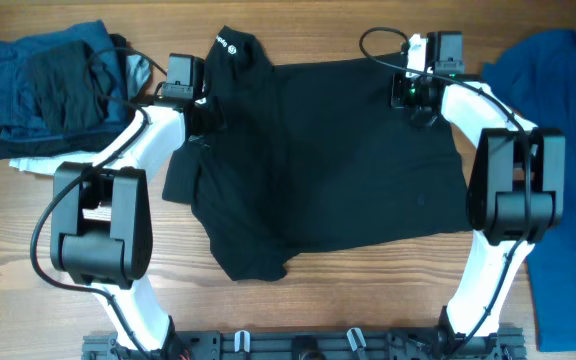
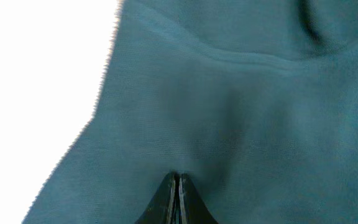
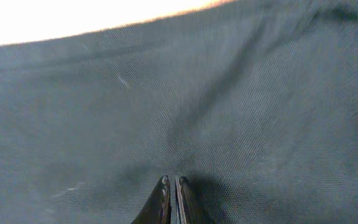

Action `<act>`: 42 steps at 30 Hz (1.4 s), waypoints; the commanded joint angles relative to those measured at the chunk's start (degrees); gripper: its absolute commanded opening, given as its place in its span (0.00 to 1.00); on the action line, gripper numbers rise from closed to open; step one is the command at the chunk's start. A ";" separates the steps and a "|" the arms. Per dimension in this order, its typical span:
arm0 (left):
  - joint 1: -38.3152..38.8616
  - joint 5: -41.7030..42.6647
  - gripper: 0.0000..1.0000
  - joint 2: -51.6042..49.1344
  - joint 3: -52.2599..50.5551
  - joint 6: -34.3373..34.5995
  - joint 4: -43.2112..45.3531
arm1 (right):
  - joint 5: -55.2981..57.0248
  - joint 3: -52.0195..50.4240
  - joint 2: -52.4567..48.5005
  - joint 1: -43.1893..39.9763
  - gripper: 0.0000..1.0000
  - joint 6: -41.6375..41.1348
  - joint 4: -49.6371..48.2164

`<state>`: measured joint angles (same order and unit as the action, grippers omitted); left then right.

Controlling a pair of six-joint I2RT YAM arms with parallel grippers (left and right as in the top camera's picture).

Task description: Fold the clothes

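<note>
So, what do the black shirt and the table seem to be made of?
The black shirt looks like soft, matte knit cloth, perhaps cotton: fine weave shows close up, and it creases. The table looks like wood or wood-print laminate, matte: grain lines show.

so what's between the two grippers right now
Only the black shirt: in the overhead view its fabric spans the whole stretch from the left gripper to the right gripper, both shut over it.

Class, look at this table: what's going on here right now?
Two robot arms are working on a black shirt spread on the wooden table. The left hand and right hand are each shut over the shirt. A pile of folded clothes sits beyond the left arm; a blue garment lies beside the right arm.
</note>
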<state>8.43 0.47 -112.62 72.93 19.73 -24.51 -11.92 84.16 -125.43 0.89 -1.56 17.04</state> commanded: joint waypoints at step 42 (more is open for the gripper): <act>-8.44 6.73 0.04 -3.56 0.11 -4.52 -5.49 | 5.55 1.01 -1.57 -0.11 0.04 1.38 6.80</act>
<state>-0.43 6.94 -113.89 72.93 16.51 -30.81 -9.78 85.78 -125.84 0.89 -1.15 22.09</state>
